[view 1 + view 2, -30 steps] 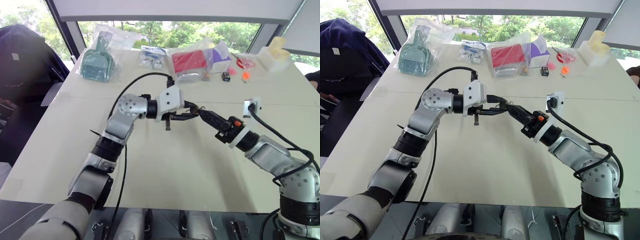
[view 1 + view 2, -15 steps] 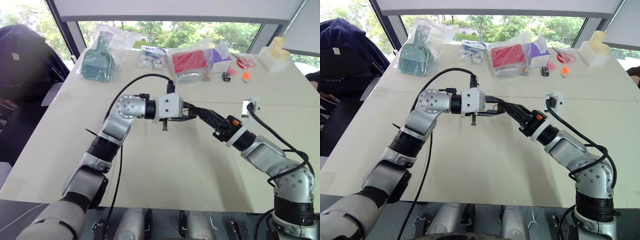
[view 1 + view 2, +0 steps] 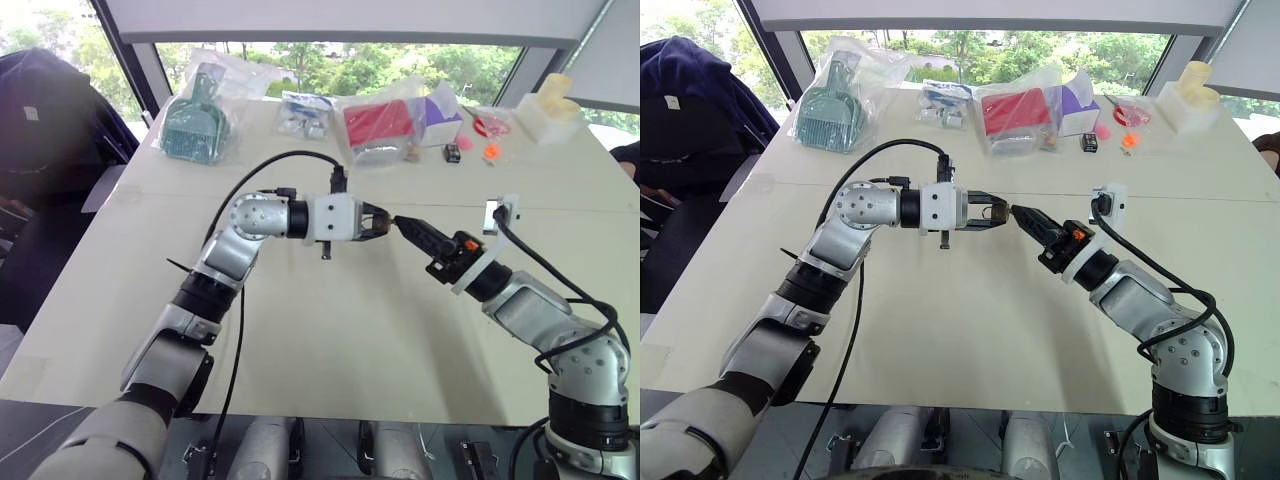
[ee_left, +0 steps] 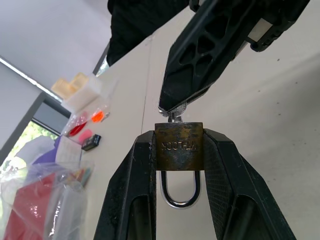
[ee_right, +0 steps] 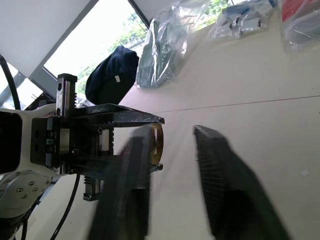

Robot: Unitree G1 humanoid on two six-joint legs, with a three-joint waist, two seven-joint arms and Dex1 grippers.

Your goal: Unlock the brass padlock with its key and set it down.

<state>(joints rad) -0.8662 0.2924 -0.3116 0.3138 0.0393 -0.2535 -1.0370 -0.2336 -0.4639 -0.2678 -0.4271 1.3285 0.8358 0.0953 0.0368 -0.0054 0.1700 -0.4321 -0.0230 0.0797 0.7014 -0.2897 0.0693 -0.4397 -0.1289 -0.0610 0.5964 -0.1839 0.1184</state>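
Brass padlock [image 4: 178,146]: held in the air over the middle of the counter [image 3: 330,340], not touching its top.
Padlock's lie: the brass body sits crosswise between my left fingers. The silvery shackle [image 4: 178,192] loops back toward my left wrist and the keyhole end faces my right pincer.
Key [image 4: 175,116]: a short silvery stub stands out of the padlock's keyhole end, its outer end at the tip of my right pincer.
Left pincer [image 3: 383,221]: clamped on the padlock's two narrow side edges. In the head view it points toward 3 o'clock, about level.
Right pincer [image 3: 402,223]: its fingers are parted by a small gap at the key's head. It points toward 10 o'clock, meeting my left pincer tip to tip.
Far edge, 11 o'clock: a teal brush in a clear bag [image 3: 195,125].
Far edge, 12 to 1 o'clock: a red packet in a clear bag [image 3: 380,125], and beside it small black-and-orange trinkets [image 3: 453,153].
Far corner, 2 o'clock: a pale yellow block [image 3: 548,110].
All of these: well apart from the padlock.
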